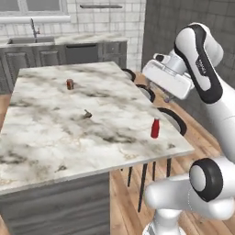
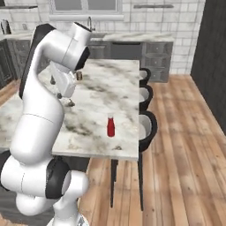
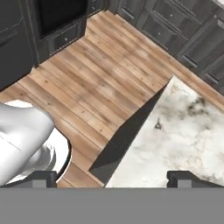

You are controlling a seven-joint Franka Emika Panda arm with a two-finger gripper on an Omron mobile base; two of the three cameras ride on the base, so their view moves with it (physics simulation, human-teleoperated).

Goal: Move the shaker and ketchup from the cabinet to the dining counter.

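Ketchup (image 1: 155, 128) prob. well below gripper (image 3: 112, 177).

The end effector (image 3: 112, 176) shows both fingertips far apart at the hand view's bottom edge, so it is open. On the surface (image 1: 46, 137), a small dark thing (image 1: 86, 114) is too small to name, perhaps the shaker.

No readable text anywhere (ketchup (image 1: 155, 128) bottle unlabelled, arm's dark marking too blurred).
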